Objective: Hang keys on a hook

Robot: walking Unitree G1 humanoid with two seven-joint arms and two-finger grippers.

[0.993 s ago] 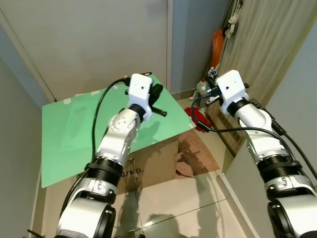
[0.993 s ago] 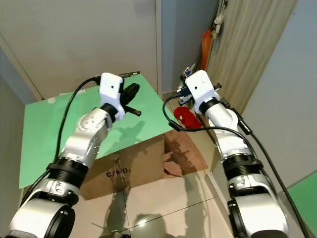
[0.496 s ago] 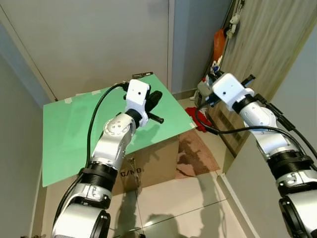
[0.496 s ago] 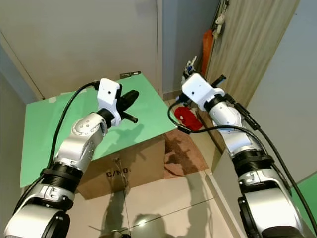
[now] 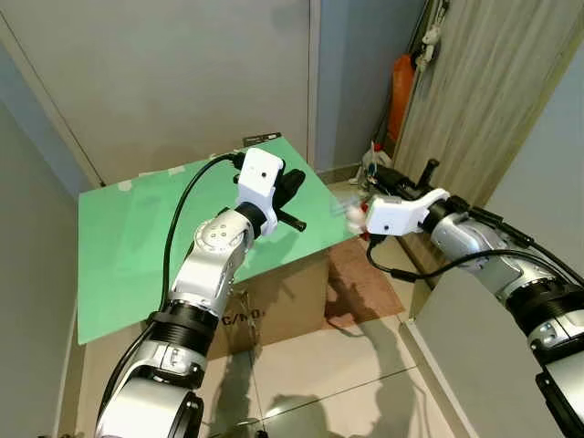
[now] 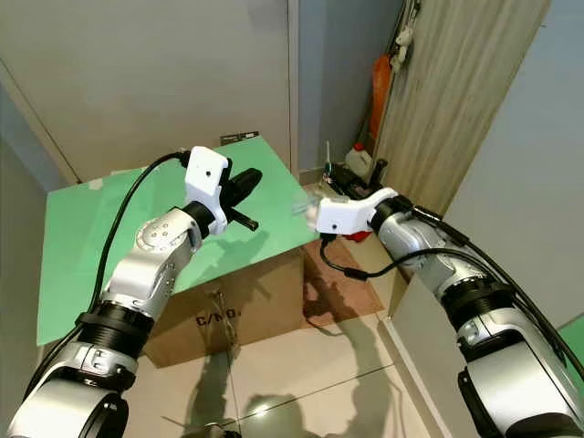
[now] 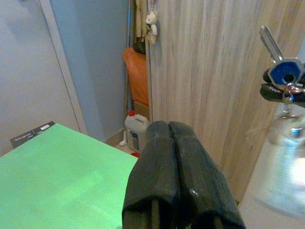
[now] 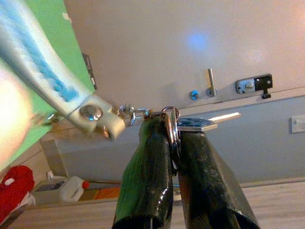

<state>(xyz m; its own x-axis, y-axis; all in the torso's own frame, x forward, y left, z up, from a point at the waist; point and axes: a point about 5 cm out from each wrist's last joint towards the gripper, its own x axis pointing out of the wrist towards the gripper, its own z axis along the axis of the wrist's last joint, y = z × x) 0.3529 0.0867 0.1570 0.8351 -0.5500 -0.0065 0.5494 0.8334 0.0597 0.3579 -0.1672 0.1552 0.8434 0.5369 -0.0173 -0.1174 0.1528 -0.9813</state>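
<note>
Beside the green tabletop (image 5: 137,246), the right gripper (image 8: 174,143) has swung down from the wooden wall (image 5: 484,82) since a moment ago. Its fingers pinch the key ring of the keys (image 8: 200,123); the key points upward, the strap (image 8: 33,62) hanging. The left gripper (image 7: 170,138) is closed and empty.

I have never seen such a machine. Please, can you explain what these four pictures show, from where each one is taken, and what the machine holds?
It is a humanoid robot with two silver arms, each ending in two black fingers. The two wide pictures come from cameras on its head, looking down; the other two come from cameras on its wrists.

The left gripper hovers over a green sheet lying on a cardboard box; its jaws are shut on nothing.

The right gripper has its jaws shut on the keys, pinching the ring. A pale strap dangles from it. The left wrist view shows the blue-headed key too.

Behind are an orange bag and a white jug.
</note>
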